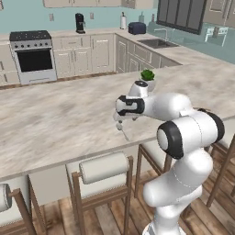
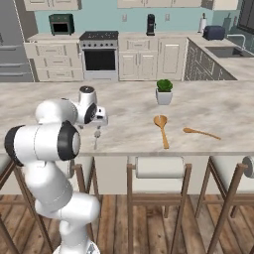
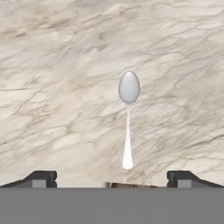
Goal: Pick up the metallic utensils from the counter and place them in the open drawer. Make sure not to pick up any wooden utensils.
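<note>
Pincer (image 3: 112, 178) hangs wide apart above the metal spoon (image 3: 128, 118) near the counter (image 3: 52, 87) front edge; light, stiff, slick, it looks best gripped across its thin handle.

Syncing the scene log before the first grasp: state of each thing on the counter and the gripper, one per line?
gripper: open, empty, hovering above the metal spoon.
metal spoon: lying flat on the counter, untouched, near the front edge.
wooden spoon: lying flat on the counter, bowl pointing away from the stools.
smaller wooden utensil: lying flat, right of the wooden spoon, apart from it.
potted plant: upright, behind the wooden spoon.
</note>
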